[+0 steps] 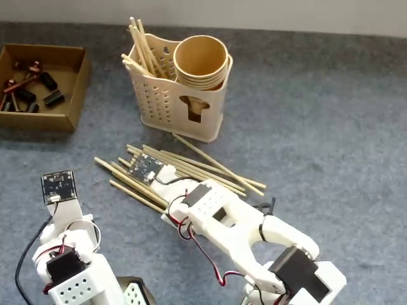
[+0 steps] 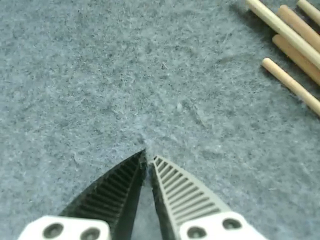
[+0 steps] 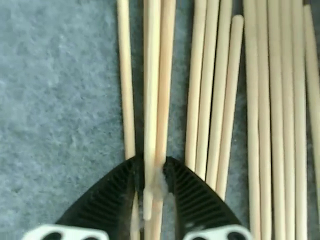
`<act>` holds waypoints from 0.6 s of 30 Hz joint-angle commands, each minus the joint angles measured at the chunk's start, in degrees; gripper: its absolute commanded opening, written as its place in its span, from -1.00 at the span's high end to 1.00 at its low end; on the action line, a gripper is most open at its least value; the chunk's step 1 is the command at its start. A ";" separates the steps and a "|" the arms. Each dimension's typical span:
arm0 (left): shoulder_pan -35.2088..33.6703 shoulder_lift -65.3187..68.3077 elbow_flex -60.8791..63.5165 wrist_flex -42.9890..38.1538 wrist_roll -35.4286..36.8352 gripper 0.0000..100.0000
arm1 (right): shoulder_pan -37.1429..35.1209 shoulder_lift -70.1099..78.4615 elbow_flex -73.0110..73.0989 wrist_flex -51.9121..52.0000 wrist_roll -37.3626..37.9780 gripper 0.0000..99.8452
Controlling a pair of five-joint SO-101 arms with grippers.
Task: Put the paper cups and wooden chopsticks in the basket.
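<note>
now: right fingers (image 3: 195, 197) closed on two wooden chopsticks (image 3: 159, 75) of the loose pile (image 1: 210, 168) lying on the table (image 1: 331, 114) just in front of the basket (image 1: 159, 105). paper cups (image 1: 200, 60) stacked inside the basket. left fingers (image 2: 182, 192) closed, empty, over the table farther in front of the basket.

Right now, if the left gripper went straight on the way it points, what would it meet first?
Most likely just the grey felt tabletop: the shut left gripper points at bare cloth. The loose wooden chopsticks lie off to one side of that line, though depth is hard to judge.
</note>
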 commanded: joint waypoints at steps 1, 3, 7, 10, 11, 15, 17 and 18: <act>-0.48 -0.22 -1.27 0.00 -0.44 0.99 | 1.89 -0.66 -1.63 4.79 1.14 0.99; -0.48 -0.22 -1.27 0.00 -0.44 0.99 | 2.51 -2.33 -3.03 5.67 1.14 0.99; -0.31 -0.22 -1.19 0.00 -0.44 0.99 | 2.59 -9.45 -2.95 8.57 1.05 0.99; -0.22 -0.22 -1.19 0.00 -0.44 0.99 | 2.68 -15.16 0.40 8.92 1.05 0.99; -0.22 -0.22 -1.19 0.00 -0.44 0.99 | 2.95 -16.66 1.36 8.92 0.97 0.99; -0.22 -0.22 -1.19 0.00 -0.44 0.99 | 4.00 -21.67 4.18 8.92 0.97 0.99; -0.22 -0.22 -1.19 -0.26 -0.44 0.99 | 4.18 -23.52 5.05 9.10 0.97 0.99; -0.22 -0.22 -1.10 -0.79 -0.44 0.99 | 4.18 -24.13 5.49 9.10 0.97 0.99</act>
